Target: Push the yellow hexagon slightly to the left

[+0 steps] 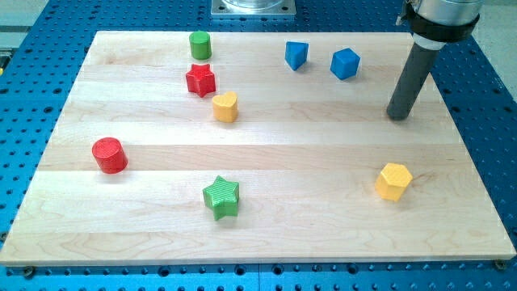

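Observation:
The yellow hexagon (393,180) lies on the wooden board (266,234) at the view's lower right. My tip (398,115) rests on the board at the view's right, above the yellow hexagon and apart from it by a clear gap. The tip touches no block. The dark rod rises from the tip toward the view's top right corner.
A blue block (345,63) and another blue block (296,55) sit at the top, left of the rod. A green cylinder (200,44), red star (200,80) and yellow heart (225,107) cluster at upper left. A red cylinder (109,155) and green star (221,197) lie lower left.

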